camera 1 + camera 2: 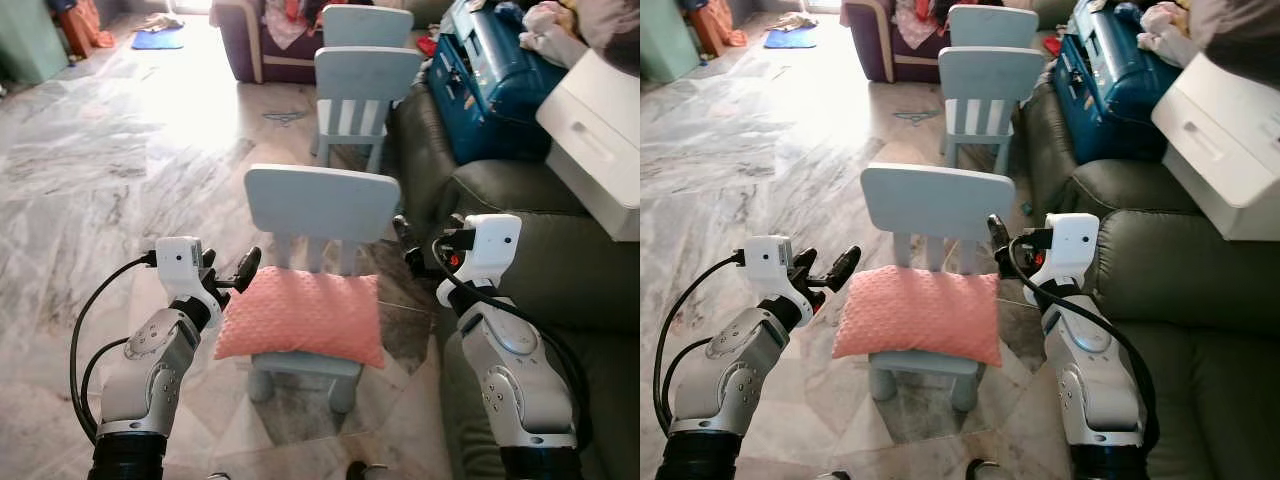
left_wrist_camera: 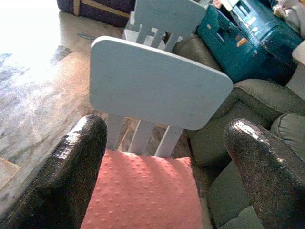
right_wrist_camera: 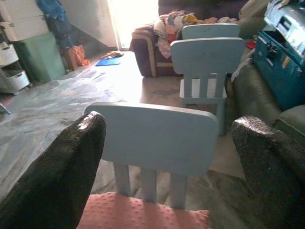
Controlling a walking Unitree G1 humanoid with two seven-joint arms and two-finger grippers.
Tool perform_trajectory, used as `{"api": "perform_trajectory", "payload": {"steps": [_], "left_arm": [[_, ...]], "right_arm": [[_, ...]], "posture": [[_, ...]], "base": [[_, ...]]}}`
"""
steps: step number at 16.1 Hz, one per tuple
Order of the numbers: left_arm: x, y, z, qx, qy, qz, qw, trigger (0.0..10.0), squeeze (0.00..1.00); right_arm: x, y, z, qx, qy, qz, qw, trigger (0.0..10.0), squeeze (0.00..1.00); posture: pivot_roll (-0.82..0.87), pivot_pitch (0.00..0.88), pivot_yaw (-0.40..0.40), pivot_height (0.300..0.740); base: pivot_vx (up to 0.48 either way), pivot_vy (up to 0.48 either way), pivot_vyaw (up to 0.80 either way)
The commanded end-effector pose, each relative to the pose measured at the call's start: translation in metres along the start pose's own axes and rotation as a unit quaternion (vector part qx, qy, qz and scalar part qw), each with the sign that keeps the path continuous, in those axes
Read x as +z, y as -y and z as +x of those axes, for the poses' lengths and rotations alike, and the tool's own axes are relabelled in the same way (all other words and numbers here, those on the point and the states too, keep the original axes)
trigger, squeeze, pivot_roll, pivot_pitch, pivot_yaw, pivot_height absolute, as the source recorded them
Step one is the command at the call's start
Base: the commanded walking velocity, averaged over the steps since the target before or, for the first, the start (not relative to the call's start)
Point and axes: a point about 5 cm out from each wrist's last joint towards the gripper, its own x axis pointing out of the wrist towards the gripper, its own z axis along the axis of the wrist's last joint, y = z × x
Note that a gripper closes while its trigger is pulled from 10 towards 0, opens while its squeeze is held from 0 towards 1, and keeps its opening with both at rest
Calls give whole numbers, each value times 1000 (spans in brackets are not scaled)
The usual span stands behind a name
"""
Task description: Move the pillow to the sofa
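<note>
Both grippers, left gripper (image 1: 238,272) and right gripper (image 1: 1002,238), are flanking the pillow (image 1: 300,315), jaws apart, readying a two-sided lift

A pillow (image 1: 300,315) lies on the seat of a small chair (image 1: 320,205) right in front of the robot. The chair's back stands up behind the pillow. The left gripper (image 1: 232,276) is just beside the pillow's left edge, fingers apart. The right gripper (image 1: 408,240) is up by the right end of the chair's back, fingers apart too. A sofa (image 1: 560,260) runs along the right side, close to the chair. On the sofa, farther back, sit a suitcase (image 1: 490,75) and a box (image 1: 600,135). Two more chairs (image 1: 365,85) stand behind the first one, in a row. Beyond them is another couch (image 1: 260,35) with clothes on it.
</note>
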Motion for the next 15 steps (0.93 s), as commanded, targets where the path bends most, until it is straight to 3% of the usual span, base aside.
{"api": "perform_trajectory", "payload": {"steps": [1,4,6,8,9,11,13,15], "left_arm": [[2,2,-1,-5,1,4,1000,10000,0],[3,1,-1,-2,3,4,1000,10000,0],[10,-8,-2,40,17,39,998,10000,0],[16,-13,-3,63,29,48,996,10000,0],[28,-18,-7,92,68,60,992,10000,0],[40,-27,-17,134,99,93,982,10000,0],[42,-31,-23,133,101,116,979,10000,0],[25,-28,-32,86,67,131,985,10000,0]], "right_arm": [[3,-1,0,0,6,-4,1000,10000,0],[4,0,0,-1,7,-3,1000,10000,0],[6,0,-1,-2,15,-2,1000,10000,0],[8,2,-2,-3,18,-2,1000,10000,0],[9,4,-5,-6,18,-8,1000,10000,0],[11,11,-13,-16,20,-22,999,10000,0],[9,16,-20,-16,10,-42,999,10000,0],[3,21,-32,-32,-13,-47,998,10000,0]], "posture": [[-129,125,-16,740],[-130,125,-15,740],[-132,128,-17,740],[-129,131,-19,740],[-128,135,-20,740],[-129,137,-20,740],[-135,139,-17,740],[-140,134,-8,740]], "base": [[0,0,0],[0,0,0],[0,0,0],[0,0,0],[0,0,0],[0,0,0],[0,0,0],[0,0,0]]}}
